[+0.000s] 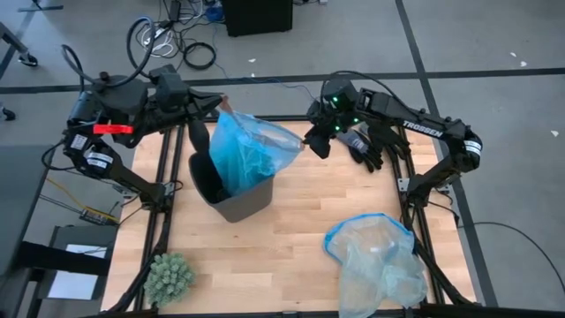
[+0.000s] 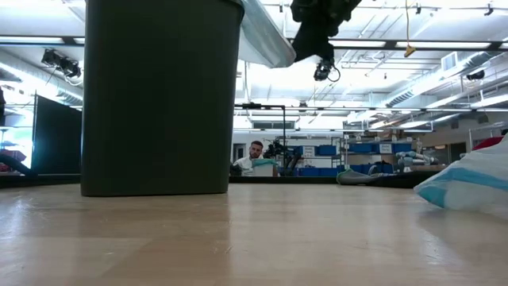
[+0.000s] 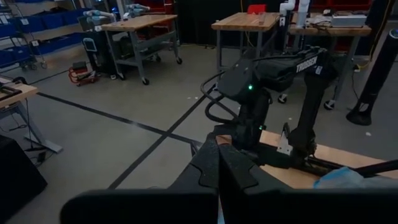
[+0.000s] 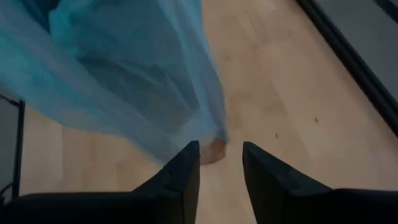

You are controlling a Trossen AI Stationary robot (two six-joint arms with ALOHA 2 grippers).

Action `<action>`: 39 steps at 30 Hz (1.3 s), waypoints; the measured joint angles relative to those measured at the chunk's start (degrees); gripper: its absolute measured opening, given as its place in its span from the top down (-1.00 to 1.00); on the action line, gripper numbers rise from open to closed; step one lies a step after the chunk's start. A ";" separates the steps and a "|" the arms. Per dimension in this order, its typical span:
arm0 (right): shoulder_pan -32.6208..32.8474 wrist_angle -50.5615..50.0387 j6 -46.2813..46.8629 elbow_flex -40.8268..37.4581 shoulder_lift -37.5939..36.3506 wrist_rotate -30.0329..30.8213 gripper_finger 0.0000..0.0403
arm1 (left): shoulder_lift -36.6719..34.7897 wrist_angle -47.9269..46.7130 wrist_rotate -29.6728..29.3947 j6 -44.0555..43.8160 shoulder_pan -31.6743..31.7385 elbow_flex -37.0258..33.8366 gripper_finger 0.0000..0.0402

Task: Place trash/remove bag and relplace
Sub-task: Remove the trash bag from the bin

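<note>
The bright blue bag [image 1: 252, 146] is held stretched above the dark bin [image 1: 231, 190], its lower part tucked inside. One corner is pinched in the closed left claw [image 1: 218, 105]. The right claw [image 4: 219, 163] stands parted at the opposite corner, gripping nothing. That corner could sag, or the thin film tear under a one-sided pull. Open counter [image 1: 291, 238] lies in front of the bin; the paler bag [image 1: 380, 261] crowds the right edge.

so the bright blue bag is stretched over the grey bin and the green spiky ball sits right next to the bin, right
Not quite: the green spiky ball sits well away from the bin, alone near the table's front left corner, as the high view shows. The bright blue bag is indeed stretched over the grey bin.
</note>
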 joint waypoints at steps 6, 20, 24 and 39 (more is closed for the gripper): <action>-0.27 -1.32 -0.20 0.00 0.11 -0.93 0.54 | 0.03 -0.30 -0.01 -0.04 0.00 0.00 1.00; -0.59 -1.30 -1.07 0.02 0.93 -0.16 0.49 | 0.01 -0.27 0.00 -0.04 0.00 0.00 1.00; -0.67 -1.17 -1.05 0.00 2.10 -0.67 0.49 | 0.01 -0.25 -0.02 -0.04 0.00 0.00 1.00; -0.51 1.18 -0.57 -0.44 3.02 -2.07 0.62 | -0.02 -0.18 -0.01 -0.15 0.00 0.00 1.00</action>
